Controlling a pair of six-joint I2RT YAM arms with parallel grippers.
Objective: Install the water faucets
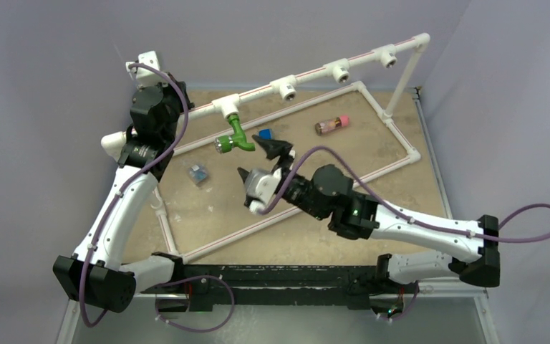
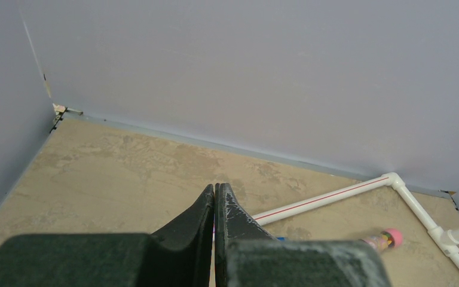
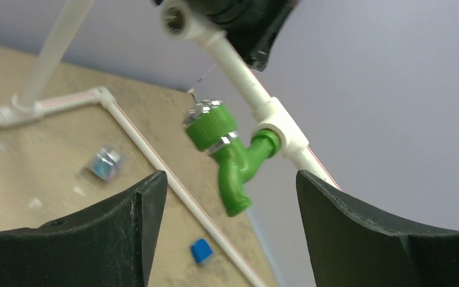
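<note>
A bright green water faucet (image 1: 233,136) hangs by its stem from the first white tee (image 1: 226,107) of the raised pipe, with its spout curving down. In the right wrist view the faucet (image 3: 230,161) shows a chrome ring on its cap. It sits beyond and between my right gripper's fingers (image 3: 155,197), not touching them. My right gripper (image 1: 258,161) stands open just in front of it, holding nothing. My left gripper (image 2: 215,186) is shut, its fingers pressed together near the pipe's left end with nothing visible between them.
Three more tees (image 1: 285,88) sit open along the raised pipe. A low pipe frame (image 1: 293,107) lies on the tan board. On the board lie a small blue piece (image 1: 266,134), a clear-blue cube (image 1: 198,173) and a pink-capped bottle (image 1: 331,125).
</note>
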